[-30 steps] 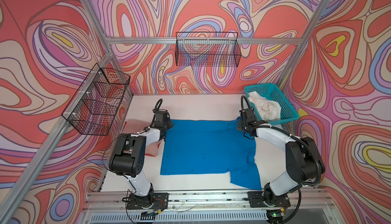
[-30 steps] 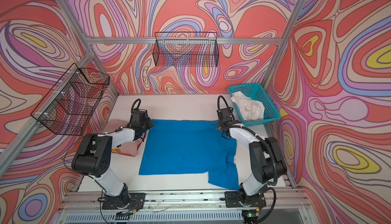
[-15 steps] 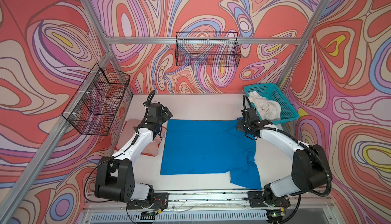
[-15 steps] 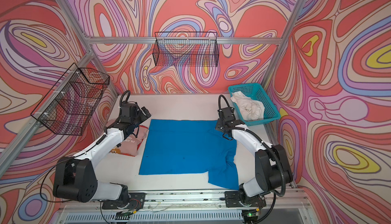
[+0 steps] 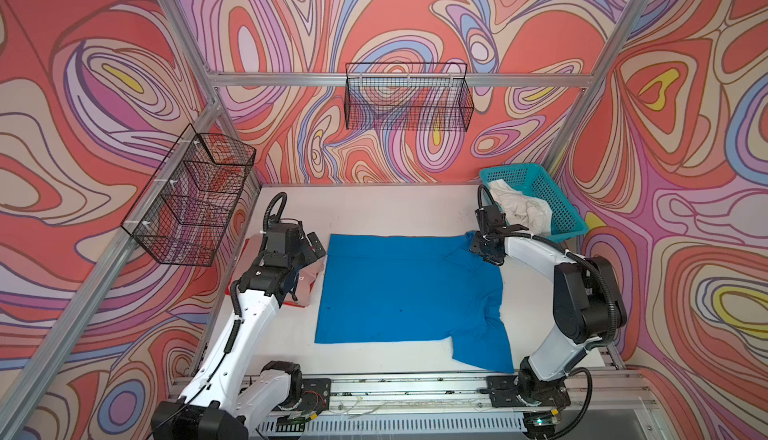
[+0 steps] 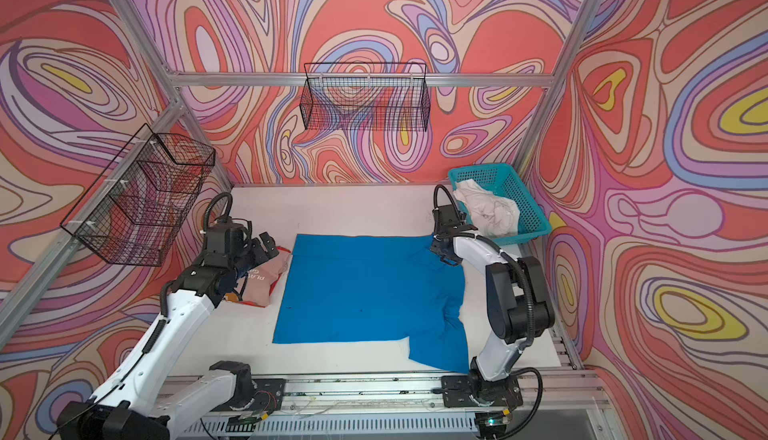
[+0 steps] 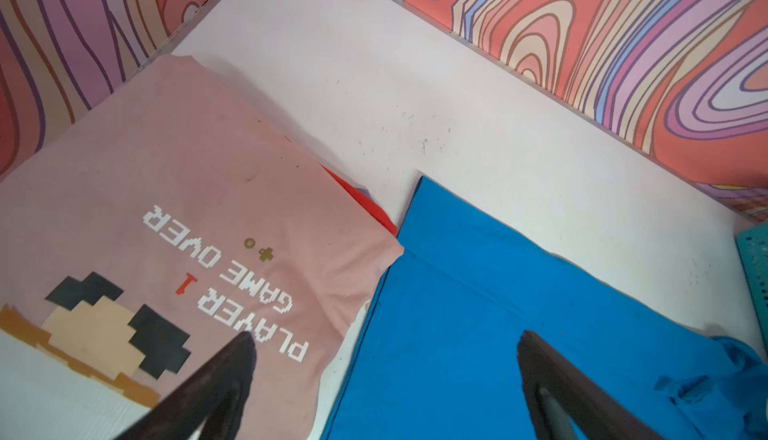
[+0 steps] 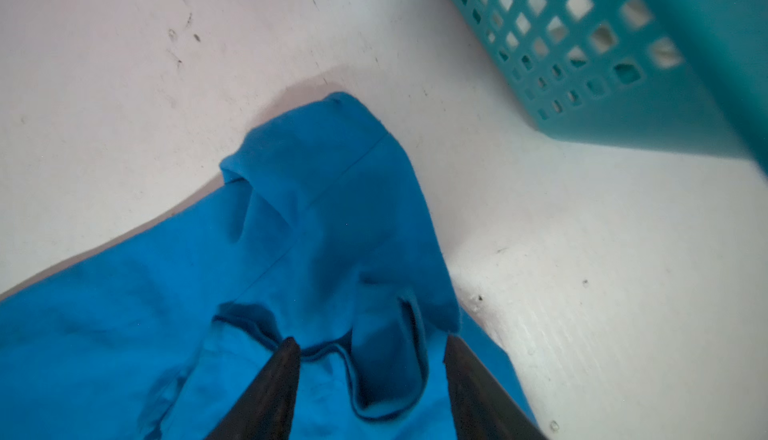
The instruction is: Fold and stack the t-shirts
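Observation:
A bright blue t-shirt (image 5: 407,292) (image 6: 365,292) lies spread flat mid-table, one sleeve pointing to the near right. A folded pale pink "GAME OVER" t-shirt (image 6: 266,282) (image 7: 187,209) lies beside its left edge. An off-white t-shirt (image 5: 523,209) (image 6: 490,213) is crumpled in the teal basket. My left gripper (image 5: 313,247) (image 7: 386,336) hangs open above the gap between pink and blue cloth, holding nothing. My right gripper (image 5: 482,247) (image 8: 370,340) stands open over the blue shirt's far right corner. A loose fold of blue cloth (image 8: 386,367) rises between its fingers.
The teal mesh basket (image 5: 561,197) (image 8: 602,85) stands at the far right corner, close to my right gripper. Black wire baskets hang on the back wall (image 5: 407,101) and left wall (image 5: 191,197). Red cloth (image 7: 370,205) peeks from under the pink shirt.
Both grippers have opened and let go of the blue shirt's far corners. The left arm has lifted and drawn back to the left over the pink shirt. The right gripper stays at its corner.

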Available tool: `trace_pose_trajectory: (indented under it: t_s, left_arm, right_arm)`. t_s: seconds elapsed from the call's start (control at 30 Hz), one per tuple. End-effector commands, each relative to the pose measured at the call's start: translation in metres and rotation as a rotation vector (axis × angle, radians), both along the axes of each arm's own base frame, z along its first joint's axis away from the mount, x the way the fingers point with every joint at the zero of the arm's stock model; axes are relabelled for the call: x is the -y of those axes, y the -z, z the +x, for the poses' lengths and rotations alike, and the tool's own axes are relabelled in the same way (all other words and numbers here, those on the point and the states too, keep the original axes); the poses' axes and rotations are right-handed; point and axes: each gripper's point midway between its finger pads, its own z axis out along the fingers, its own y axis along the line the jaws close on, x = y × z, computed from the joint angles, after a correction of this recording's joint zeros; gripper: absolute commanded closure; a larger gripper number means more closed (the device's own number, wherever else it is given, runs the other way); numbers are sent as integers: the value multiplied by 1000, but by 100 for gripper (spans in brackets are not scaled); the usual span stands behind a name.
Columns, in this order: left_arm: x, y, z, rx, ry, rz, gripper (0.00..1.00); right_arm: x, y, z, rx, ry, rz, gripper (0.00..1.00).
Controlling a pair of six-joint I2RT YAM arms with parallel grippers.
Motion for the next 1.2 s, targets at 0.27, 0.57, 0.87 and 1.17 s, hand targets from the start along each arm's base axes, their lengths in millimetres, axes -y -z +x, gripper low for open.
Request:
trace_pose_trajectory:
  t_s: [0.27,0.57,0.87,1.17]
  left_arm:
    - [2,18,-12,-53,44,18,0]
    - [0,12,-17,-22,43,22,0]
    - [1,9,-18,-13,48,17,0]
    - [2,8,-19,-9,51,18,0]
  right_arm:
    - [1,11,-12,-24,21,26,90]
    - [-10,-14,-30,24,13,123,100]
    - [-27,-14,-71,-5,32,212,100]
    - [-35,-6,-107,-41,19,169,91]
